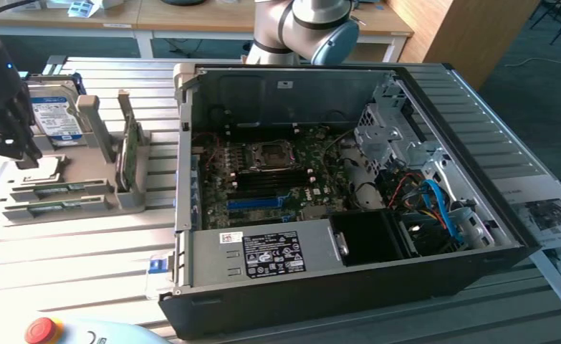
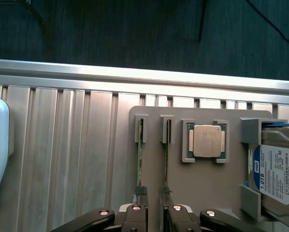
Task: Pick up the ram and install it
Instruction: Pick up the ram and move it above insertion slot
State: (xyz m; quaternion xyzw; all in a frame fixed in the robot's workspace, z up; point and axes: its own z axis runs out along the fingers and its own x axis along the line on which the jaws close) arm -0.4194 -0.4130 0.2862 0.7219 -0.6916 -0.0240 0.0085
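The tool (image 2: 152,198) is cut off by the wrist view's edge. Its fingertips (image 2: 140,193) cover the near ends of the ram (image 2: 140,159) and the stick beside it (image 2: 166,159). Both stand edge-on, too thin to make out any chips. The hard drive (image 2: 280,169) runs out of frame, its label half lost. In the exterior view the arm (image 1: 304,25) and red button (image 1: 41,331) are cropped, and the tool's dark bulk hides part of the hard drive.
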